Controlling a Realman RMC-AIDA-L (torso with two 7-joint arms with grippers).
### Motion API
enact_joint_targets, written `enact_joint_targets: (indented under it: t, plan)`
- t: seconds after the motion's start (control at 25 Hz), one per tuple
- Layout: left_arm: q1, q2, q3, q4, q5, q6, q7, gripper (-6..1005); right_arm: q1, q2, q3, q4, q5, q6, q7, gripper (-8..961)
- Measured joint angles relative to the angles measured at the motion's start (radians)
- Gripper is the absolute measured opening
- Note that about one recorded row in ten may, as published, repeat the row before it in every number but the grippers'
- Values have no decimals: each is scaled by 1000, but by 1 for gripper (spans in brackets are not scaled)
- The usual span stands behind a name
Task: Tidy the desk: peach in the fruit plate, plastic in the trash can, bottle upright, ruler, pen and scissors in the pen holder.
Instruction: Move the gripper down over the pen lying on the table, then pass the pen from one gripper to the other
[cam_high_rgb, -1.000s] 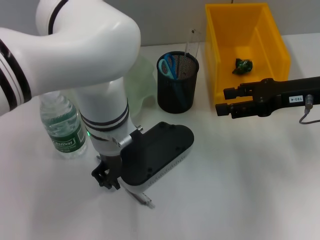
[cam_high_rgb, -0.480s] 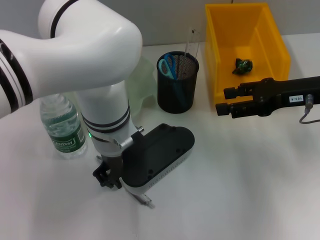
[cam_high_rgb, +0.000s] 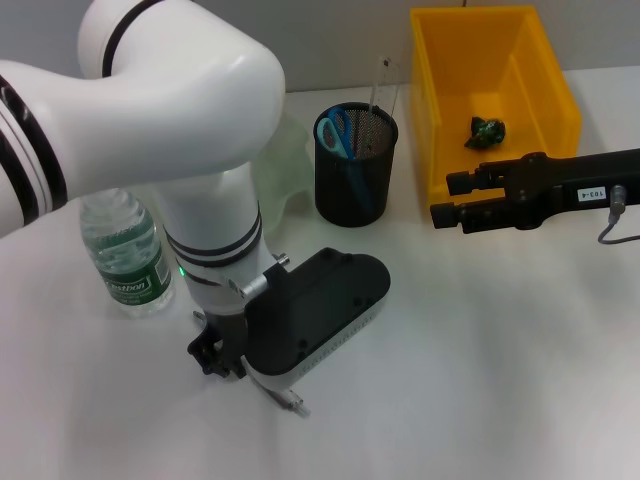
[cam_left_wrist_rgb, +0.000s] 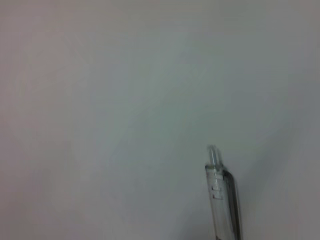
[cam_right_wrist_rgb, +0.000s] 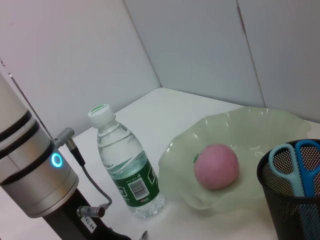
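Left gripper (cam_high_rgb: 268, 385) is down low on the desk (cam_high_rgb: 480, 380), right over the pen (cam_high_rgb: 288, 398). Only a short end of the pen pokes out from under the black wrist housing in the head view, and the left wrist view shows its clear tip lying against the white surface. Whether the fingers have closed on it I cannot tell; the housing hides them.

So the pen looks like the step in hand, and probably the last one. The scissors (cam_high_rgb: 334, 131) are already standing in the pen holder (cam_high_rgb: 355, 165), with a clear strip that looks like the ruler (cam_high_rgb: 378, 85) rising from it. The peach (cam_right_wrist_rgb: 216, 166) sits in the fruit plate (cam_right_wrist_rgb: 280, 125), the bottle (cam_high_rgb: 125, 250) stands upright beside the left arm, and a dark crumpled scrap, likely the plastic (cam_high_rgb: 488, 131), lies in the trash can (cam_high_rgb: 440, 120).

Right gripper (cam_high_rgb: 440, 200) hangs idle at the near corner of the trash can, holding nothing, fingers set wide apart.

Next move calls for a firm pinch on that slim barrel, a clean lift, then tipping it upright over the mesh cup without knocking the scissors.
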Motion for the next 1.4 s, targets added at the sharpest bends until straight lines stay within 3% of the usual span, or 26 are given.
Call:
enact_joint_targets:
  t: [0.36, 0.92, 1.16, 1.2, 1.24, 1.28, 1.4]
  plan:
    - [3, 0, 11, -9, 0, -17, -7, 283, 2, -1, 0, 0, 0, 0, 0, 751]
    - [5, 0, -4, -7, 0, -13, -2, 134, 2, -1, 0, 0, 0, 2, 0, 751]
    - [11, 7, -250, 68, 0, 135, -33, 127, -8, -3, 0, 0, 0, -4, 1, 751]
    - [11, 7, -250, 68, 0, 135, -33, 127, -8, -3, 0, 0, 0, -4, 1, 751]
    - [20, 8, -344, 76, 0, 164, -62, 127, -12, -3, 0, 0, 0, -5, 1, 751]
    - [20, 8, -344, 76, 0, 164, -62, 127, -12, -3, 0, 0, 0, -5, 1, 751]
    - [51, 3, -488, 76, -1, 169, -111, 127, -26, -9, 0, 0, 0, -8, -5, 751]
